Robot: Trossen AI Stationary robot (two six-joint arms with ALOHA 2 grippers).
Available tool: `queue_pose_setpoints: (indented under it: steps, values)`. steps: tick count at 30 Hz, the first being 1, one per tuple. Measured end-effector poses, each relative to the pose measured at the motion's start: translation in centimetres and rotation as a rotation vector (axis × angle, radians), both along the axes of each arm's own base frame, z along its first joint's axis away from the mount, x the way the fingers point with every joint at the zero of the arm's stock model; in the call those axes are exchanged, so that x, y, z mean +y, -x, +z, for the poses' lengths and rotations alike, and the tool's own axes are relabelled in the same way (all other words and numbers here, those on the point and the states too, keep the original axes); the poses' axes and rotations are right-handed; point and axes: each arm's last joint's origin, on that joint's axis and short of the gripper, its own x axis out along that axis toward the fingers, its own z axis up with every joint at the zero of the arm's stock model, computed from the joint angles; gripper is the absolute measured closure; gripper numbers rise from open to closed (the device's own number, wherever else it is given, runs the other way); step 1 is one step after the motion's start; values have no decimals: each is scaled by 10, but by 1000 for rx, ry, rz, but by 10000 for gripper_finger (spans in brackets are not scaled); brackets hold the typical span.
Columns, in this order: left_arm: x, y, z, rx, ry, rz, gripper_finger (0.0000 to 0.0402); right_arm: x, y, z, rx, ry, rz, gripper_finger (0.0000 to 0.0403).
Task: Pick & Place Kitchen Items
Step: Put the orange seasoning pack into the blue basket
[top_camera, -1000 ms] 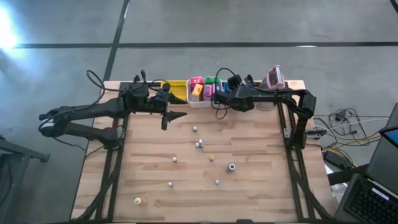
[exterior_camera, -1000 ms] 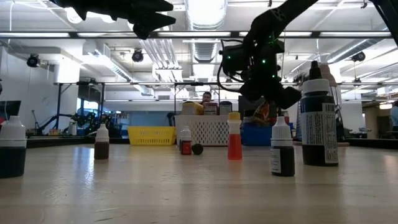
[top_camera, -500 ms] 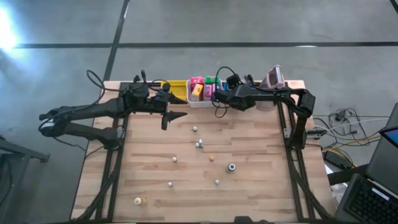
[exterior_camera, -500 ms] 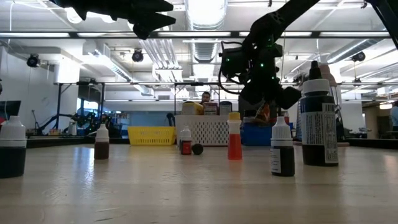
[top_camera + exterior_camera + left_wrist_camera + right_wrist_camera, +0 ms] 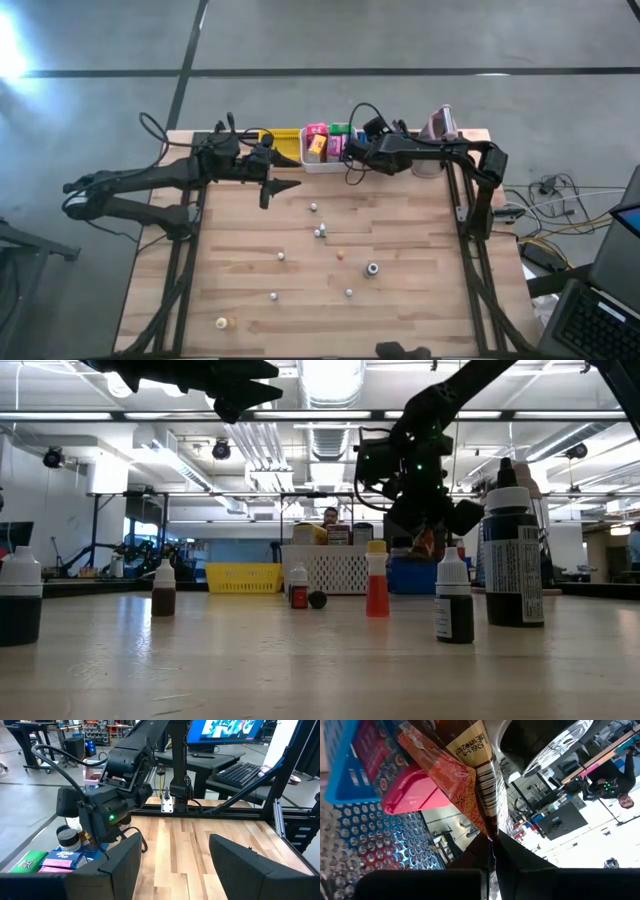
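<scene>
Up by the bins (image 5: pixel 325 150) at the table's far edge, the right gripper (image 5: pixel 490 851) pinches a brown-red packet (image 5: pixel 465 775) by its end seam, the packet's long axis running straight out from the fingertips. Meanwhile the left gripper (image 5: pixel 290 185) hangs open and empty above the table (image 5: pixel 420 260).

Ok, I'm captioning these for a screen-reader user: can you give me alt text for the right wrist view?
The right gripper is shut on the edge of a brown and orange packet with a barcode, seen close up. Behind it are a pink packet and a blue bin, with a blurred room beyond.
</scene>
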Motion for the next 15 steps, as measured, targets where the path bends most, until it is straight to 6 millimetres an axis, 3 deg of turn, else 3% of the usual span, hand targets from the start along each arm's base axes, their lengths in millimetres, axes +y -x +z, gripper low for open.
queue_pose_setpoints:
  steps: [15]
  values:
    - [0,0,0,1,-2,0,163,-4,5,-12,23,-80,32,395]
